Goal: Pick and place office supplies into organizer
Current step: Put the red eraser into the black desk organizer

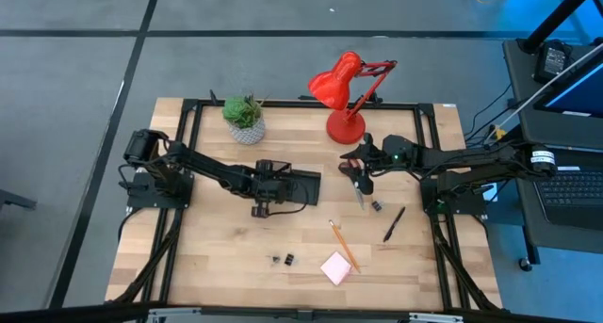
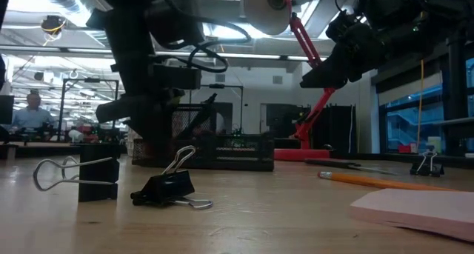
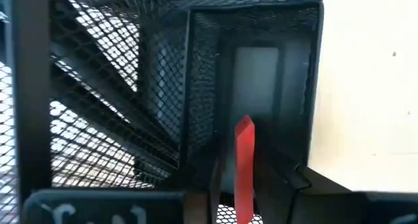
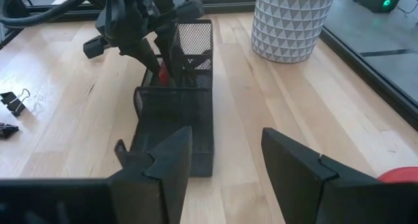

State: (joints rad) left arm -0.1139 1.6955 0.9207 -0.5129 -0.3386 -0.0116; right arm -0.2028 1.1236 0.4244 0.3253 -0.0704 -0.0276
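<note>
Organizer (image 1: 300,186) mid-table; red eraser (image 3: 244,160) is held clamped over it by left gripper (image 1: 265,193).
Right gripper (image 4: 225,165) is spread, nothing held, near lamp base (image 1: 346,127).

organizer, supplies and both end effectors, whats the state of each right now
organizer: upright on the table, left end effector above it
left end effector: holding a red item over the organizer
right end effector: open, empty, near the lamp base
pencil: lying flat on the table
sticky-note pad: flat on the table
binder clips: loose on the table
</note>
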